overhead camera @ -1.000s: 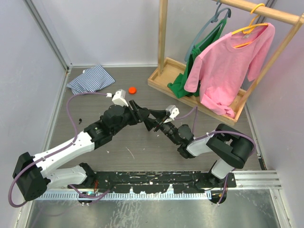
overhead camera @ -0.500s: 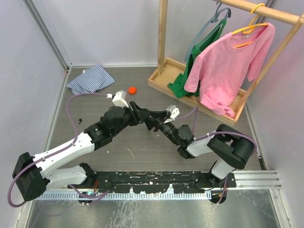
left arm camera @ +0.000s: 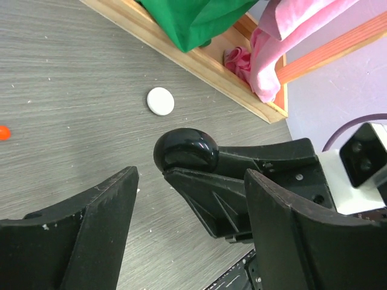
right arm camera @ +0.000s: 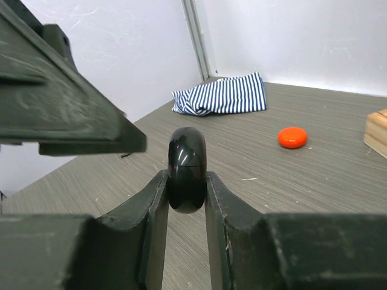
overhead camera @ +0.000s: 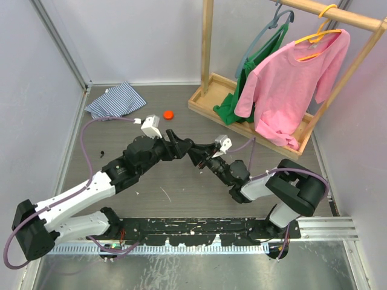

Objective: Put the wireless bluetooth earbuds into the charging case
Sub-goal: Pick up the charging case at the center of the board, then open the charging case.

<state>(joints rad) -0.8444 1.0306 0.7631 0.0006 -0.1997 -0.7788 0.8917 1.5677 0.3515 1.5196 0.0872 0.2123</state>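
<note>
Case [right arm camera: 186,158]: black, glossy, lid down, pinched between the fingers of the right gripper [right arm camera: 186,181] at mid-table. Left gripper [left arm camera: 190,181]: jaws spread, one on either side of the case and apart from it. From above, an orange puck [overhead camera: 169,114] lies at 11 o'clock of the case and a striped cloth [overhead camera: 115,99] at 10 o'clock.

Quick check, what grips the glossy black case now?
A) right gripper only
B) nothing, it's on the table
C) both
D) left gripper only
A: the right gripper pinches the glossy black case from both sides; the left gripper stands open, fingers clear of it.
</note>
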